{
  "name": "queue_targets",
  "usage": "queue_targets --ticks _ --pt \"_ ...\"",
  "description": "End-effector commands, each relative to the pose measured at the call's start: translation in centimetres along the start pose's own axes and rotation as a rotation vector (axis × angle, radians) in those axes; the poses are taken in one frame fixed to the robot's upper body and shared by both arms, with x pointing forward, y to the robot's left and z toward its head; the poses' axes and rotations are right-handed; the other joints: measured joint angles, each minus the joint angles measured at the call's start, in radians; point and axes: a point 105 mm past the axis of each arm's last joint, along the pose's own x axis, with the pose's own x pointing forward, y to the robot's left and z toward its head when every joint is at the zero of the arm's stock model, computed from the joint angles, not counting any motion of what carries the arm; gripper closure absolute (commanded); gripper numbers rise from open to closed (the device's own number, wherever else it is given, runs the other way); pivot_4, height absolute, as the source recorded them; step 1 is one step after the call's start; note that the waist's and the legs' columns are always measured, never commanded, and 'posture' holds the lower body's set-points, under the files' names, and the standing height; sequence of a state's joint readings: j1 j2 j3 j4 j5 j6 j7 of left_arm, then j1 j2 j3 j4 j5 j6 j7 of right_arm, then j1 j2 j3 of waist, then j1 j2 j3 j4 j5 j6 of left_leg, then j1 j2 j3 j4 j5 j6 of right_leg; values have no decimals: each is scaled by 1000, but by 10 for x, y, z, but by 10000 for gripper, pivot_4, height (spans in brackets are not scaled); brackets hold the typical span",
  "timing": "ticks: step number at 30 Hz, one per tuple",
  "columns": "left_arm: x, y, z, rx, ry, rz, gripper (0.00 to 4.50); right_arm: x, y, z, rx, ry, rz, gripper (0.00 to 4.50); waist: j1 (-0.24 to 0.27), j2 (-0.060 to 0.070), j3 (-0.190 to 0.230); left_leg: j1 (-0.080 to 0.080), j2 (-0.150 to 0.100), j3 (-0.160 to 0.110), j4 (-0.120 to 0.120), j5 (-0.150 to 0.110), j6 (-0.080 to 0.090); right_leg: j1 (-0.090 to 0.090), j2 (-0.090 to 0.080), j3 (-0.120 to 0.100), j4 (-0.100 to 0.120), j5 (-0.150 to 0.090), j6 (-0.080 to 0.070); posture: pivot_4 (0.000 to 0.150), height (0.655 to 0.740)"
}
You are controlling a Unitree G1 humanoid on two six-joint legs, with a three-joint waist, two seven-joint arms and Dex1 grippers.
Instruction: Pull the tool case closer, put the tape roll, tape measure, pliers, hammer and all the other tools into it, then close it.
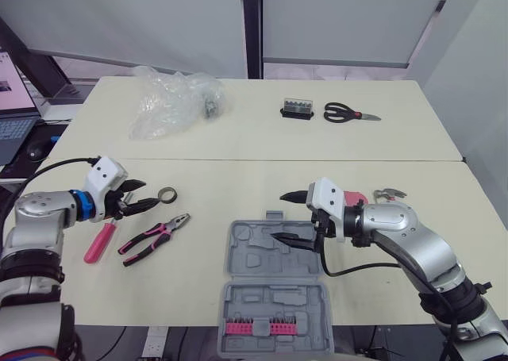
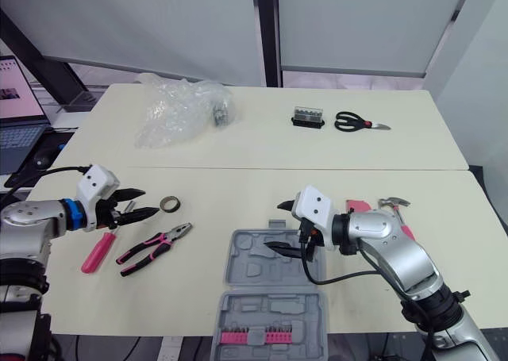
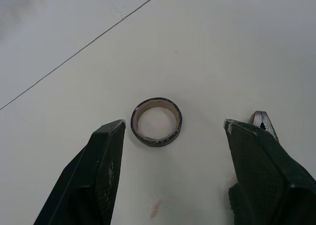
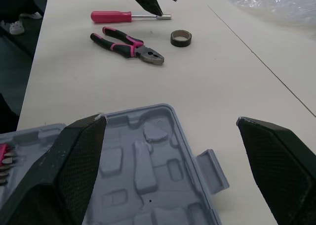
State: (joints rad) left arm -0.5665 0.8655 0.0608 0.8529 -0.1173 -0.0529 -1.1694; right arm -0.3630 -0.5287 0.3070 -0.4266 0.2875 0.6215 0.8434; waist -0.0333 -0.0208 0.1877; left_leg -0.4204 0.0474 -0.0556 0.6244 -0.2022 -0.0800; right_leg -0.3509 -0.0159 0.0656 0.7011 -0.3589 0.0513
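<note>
Table (image 1: 238,151) | tool case (image 1: 255,246) open | pink bit row (image 1: 255,327) inside

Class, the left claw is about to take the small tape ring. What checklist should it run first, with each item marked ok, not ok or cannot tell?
1. Left claw open: ok.
2. Small dark tape roll with cardboard core centred between its fingers: not ok, it lies nearer one finger.
3. Pink-handled pliers apart from the roll: ok.
4. Grey plastic tool case open: ok.
5. Right claw open and empty: ok.
</note>
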Motion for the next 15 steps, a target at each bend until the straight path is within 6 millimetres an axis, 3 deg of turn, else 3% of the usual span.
queue_targets --ticks 1,13,15 --pt "7 2 -2 31 23 -1 12281 3 6 16 -28 -45 7 0 0 0 0 0 0 0 0 0 0 0 0 0 0 0 0 1500 7400" --pt "36 2 -4 9 69 19 12281 -1 13 20 -7 -39 -1 0 0 0 0 -1 0 -1 2 0 0 -1 0 -1 3 0 0 1500 7400" --pt "40 2 -5 7 86 25 15922 -2 13 20 -2 -37 -6 0 0 0 0 -1 0 -1 2 0 0 -1 0 -1 3 0 0 1500 7400"
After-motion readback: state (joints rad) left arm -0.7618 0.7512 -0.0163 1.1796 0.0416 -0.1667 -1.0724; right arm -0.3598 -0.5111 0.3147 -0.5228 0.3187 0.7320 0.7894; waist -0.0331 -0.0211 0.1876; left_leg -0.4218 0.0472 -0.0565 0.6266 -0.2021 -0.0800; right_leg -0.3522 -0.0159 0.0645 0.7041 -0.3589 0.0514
